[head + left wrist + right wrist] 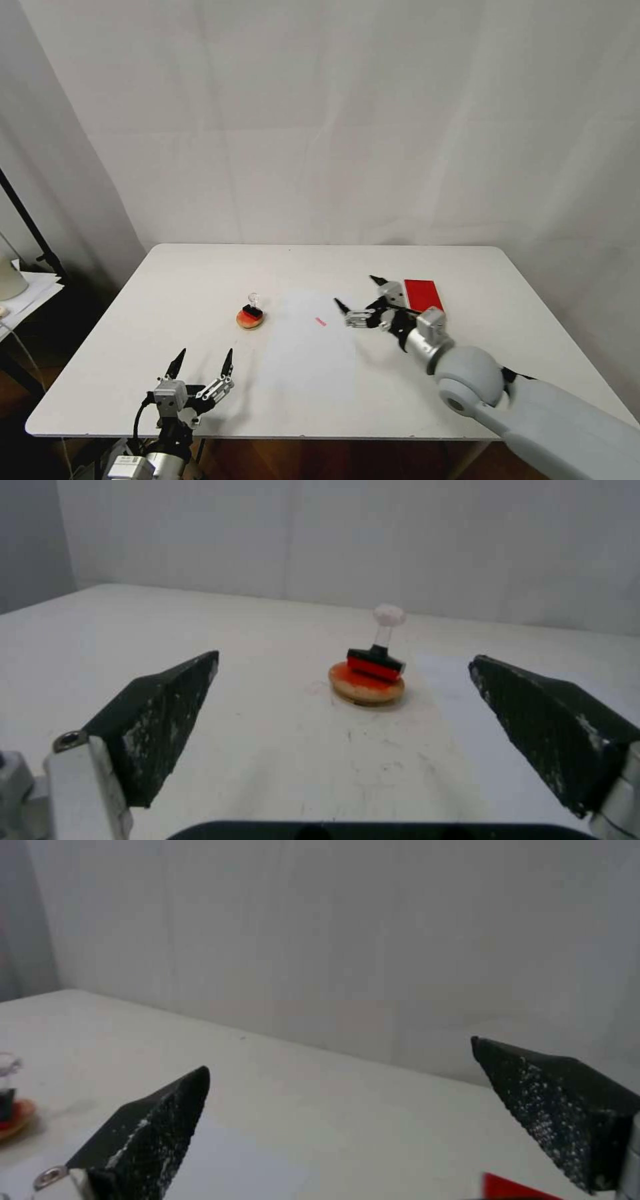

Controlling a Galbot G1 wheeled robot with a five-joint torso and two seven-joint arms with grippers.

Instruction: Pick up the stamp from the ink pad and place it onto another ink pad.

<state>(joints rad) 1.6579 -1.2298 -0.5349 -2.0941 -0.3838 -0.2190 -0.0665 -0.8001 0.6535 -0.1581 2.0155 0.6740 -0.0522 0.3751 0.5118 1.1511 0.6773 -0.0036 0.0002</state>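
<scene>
Lower left of the head view, the left gripper (203, 363) sits near the front edge of the white table (167, 280), jaws spread wide with nothing between them. Most of that arm is cut off by the bottom of the frame. A bit up and right of it, left of center, the stamp (252, 308) stands upright on the round ink pad (250, 320). From the left wrist camera you can see its black base on the orange-red center and the clear knob (389, 615) on top, though the knob washes out against the backdrop. A sheet of white paper (313, 347) lies mid-table, barely distinguishable from the tabletop, with a tiny pink mark (321, 321) I can't identify. Right of center, the right gripper (357, 293) hangs over the table, jaws also released and empty. Just right of it is the red rectangular ink pad (423, 293), its near end partly hidden behind the wrist.
</scene>
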